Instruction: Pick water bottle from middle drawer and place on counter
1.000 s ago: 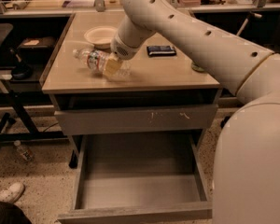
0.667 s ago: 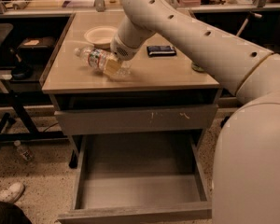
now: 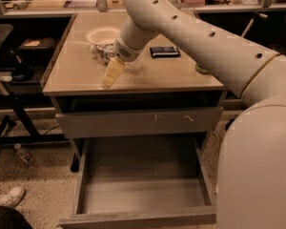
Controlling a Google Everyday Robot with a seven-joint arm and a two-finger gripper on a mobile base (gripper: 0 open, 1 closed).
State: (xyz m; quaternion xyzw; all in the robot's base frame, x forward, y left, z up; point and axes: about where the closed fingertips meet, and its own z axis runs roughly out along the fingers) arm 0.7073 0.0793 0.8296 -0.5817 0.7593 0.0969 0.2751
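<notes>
The water bottle (image 3: pixel 100 51) lies on its side on the beige counter (image 3: pixel 171 75), just in front of a white bowl. My gripper (image 3: pixel 122 69) hangs right over the bottle's middle, its fingers astride it. It is open, with a yellowish finger (image 3: pixel 112 73) pointing down toward the counter's front edge, apart from the bottle. The middle drawer (image 3: pixel 138 218) is pulled far out below, and its grey inside is bare.
A white bowl (image 3: pixel 102 34) and a dark flat object (image 3: pixel 164 51) lie on the counter. The scratched grey drawer front (image 3: pixel 138 120) is shut. A small bottle (image 3: pixel 24 154) and a white shoe (image 3: pixel 7 197) lie on the floor at left. My arm covers the right side.
The gripper's finger now stands a little apart from the bottle, nearer the counter's front edge. The bottle stays lying on the counter.
</notes>
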